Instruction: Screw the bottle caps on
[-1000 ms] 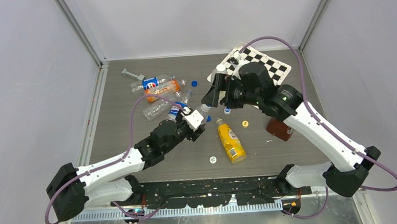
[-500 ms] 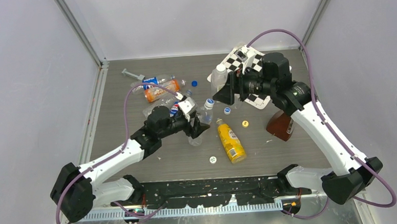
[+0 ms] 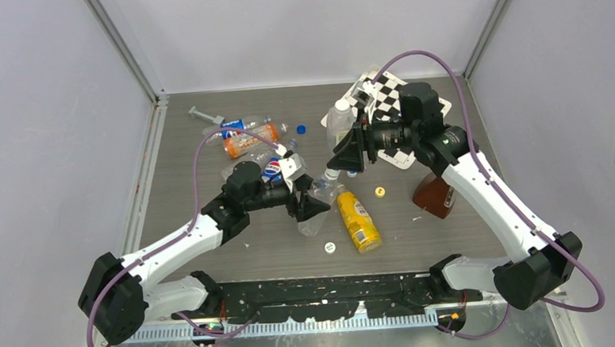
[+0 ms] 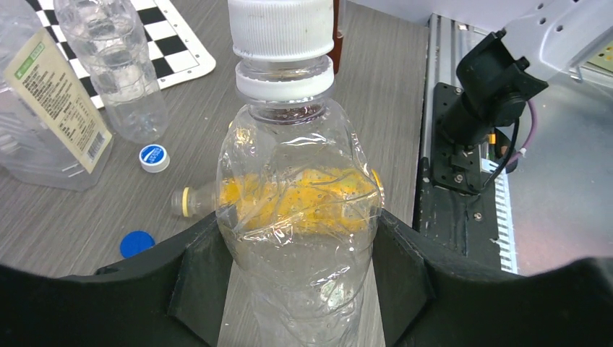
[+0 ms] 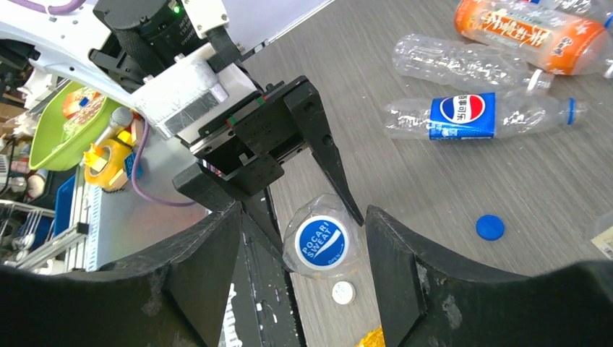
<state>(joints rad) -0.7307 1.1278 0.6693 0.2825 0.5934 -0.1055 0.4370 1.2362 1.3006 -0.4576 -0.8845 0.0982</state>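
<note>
Right gripper (image 5: pixel 302 210) hung spread wide, jaws unclenched and holding nothing, and it was aimed straight at the Pocari Sweat cap (image 5: pixel 325 242) sitting on the neck of the slim clear bottle (image 4: pixel 300 195). That cap lay dead ahead, centred between the fingers, apparently just short of them, with the bottle's long axis running on away from the claw. Left gripper (image 3: pixel 310 205) clamped the bottle's body, neck tilted up toward its partner, clearly the nearer one for the twist.
</note>
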